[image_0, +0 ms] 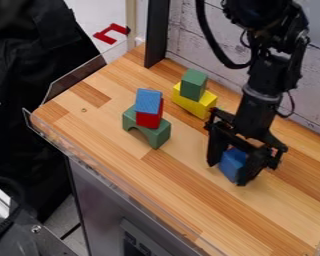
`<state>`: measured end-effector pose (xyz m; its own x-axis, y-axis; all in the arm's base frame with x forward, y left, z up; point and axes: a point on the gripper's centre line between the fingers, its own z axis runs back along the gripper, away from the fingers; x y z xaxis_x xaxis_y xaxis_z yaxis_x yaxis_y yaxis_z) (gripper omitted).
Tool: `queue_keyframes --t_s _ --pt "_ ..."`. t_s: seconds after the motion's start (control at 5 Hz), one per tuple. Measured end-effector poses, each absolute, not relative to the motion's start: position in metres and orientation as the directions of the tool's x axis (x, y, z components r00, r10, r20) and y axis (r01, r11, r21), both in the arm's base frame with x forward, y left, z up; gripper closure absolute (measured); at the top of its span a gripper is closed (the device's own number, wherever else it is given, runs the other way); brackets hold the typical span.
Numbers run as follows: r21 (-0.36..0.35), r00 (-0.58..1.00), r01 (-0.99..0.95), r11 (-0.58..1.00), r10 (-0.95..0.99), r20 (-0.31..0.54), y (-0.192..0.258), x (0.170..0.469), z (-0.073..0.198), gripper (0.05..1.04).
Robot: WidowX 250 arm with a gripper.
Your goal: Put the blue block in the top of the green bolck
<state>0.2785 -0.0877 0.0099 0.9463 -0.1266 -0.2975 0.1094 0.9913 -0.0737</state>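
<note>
ok so from my end I've got the black 2-finger gripper (227,174) down low over the light wooden worktop (169,175), right around the solid blue block (232,161). Can't tell from here whether I'm actually pinching it or just straddling it, tbh. I'd call this the pick-up step, since the blue block isn't on any green piece.

Next I'd make sure of the grip, then lift straight up before going sideways. My guess for the target is the small green block (193,84) perched on the chunky yellow block (201,105), because its top is free. The green arch-shaped block (161,136) already carries a red block (149,119) with a 2nd blue block (148,100) on top. I'd come in high and lower slowly, that perch looks easy to knock.
</note>
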Motion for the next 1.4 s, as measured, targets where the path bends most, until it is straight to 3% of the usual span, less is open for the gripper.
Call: queue_keyframes --t_s 0.2,0.4,0.6,0.8,1.0,1.4 --pt "-0.059 0.948 0.093 0.994 -0.107 -0.299 -0.085 0.279 0.010 0.498" --pt "-0.031 0.977 0.053 0.998 -0.058 -0.208 -0.082 0.285 0.049 0.498" --pt "0.000 0.998 -0.052 0.999 0.052 -0.040 -0.075 0.298 0.102 0.498" --pt "-0.005 0.989 -0.138 0.990 0.138 0.048 -0.056 0.311 0.151 0.498" --pt "-0.012 0.977 -0.205 0.979 0.205 0.051 -0.035 0.319 0.168 0.498" --pt "-0.016 0.959 -0.284 0.959 0.284 0.000 -0.008 0.336 0.152 0.498"
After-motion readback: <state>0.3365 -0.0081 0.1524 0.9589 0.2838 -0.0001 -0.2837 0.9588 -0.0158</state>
